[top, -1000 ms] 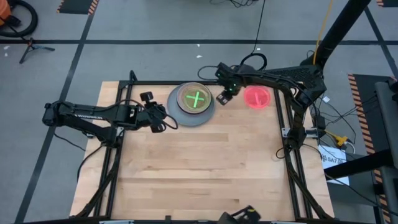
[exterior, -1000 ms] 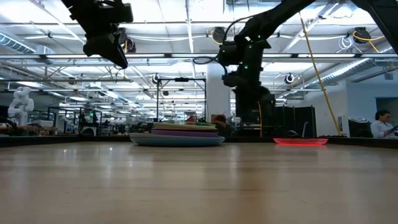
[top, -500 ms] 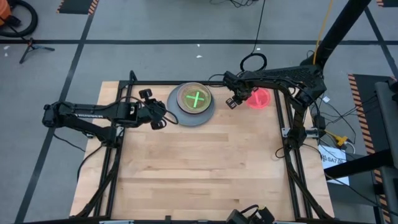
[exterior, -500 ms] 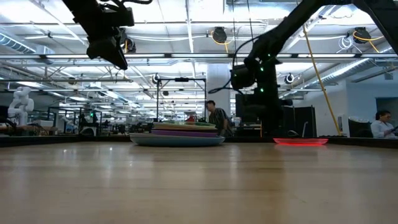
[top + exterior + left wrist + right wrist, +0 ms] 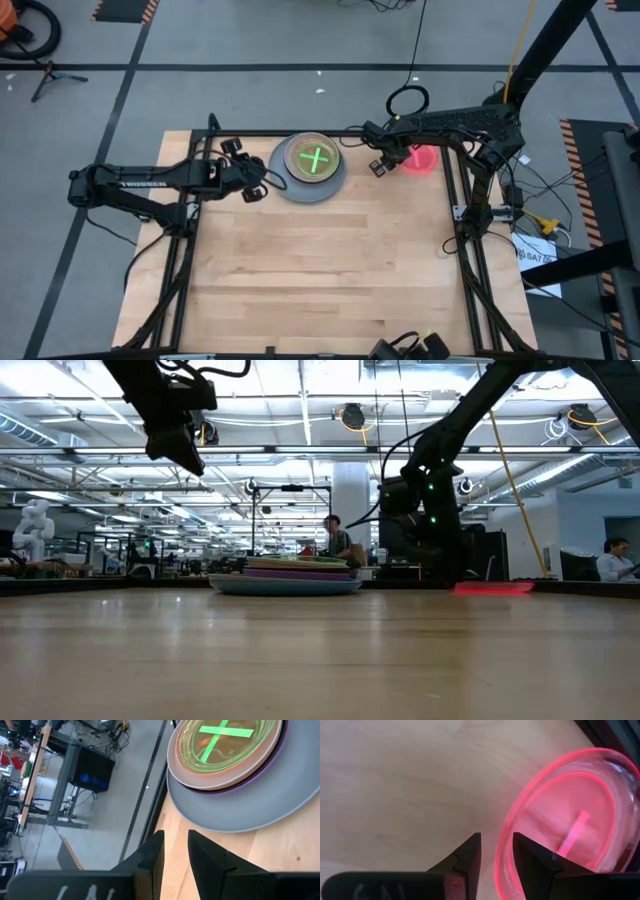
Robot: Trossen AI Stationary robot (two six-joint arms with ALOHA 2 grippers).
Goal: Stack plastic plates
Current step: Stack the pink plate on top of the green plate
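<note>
Right gripper (image 5: pixel 496 851), jaws slightly apart and empty, straddles the rim of the translucent pink-red round plastic plate (image 5: pixel 570 815); closing comes next (probably). Left gripper (image 5: pixel 175 847), narrowly open and empty, waits beside the stack of round plastic plates topped by translucent green (image 5: pixel 308 166).

overhead, table-level, two close wrist views

Bench (image 5: pixel 320 270): pale wood planks, dark frame round its edges.
Stack of plates (image 5: pixel 308 166): rests on the bench near its far edge, large grey plate lowest.
Pink-red plate (image 5: pixel 420 159): lies alone toward the far right corner.
</note>
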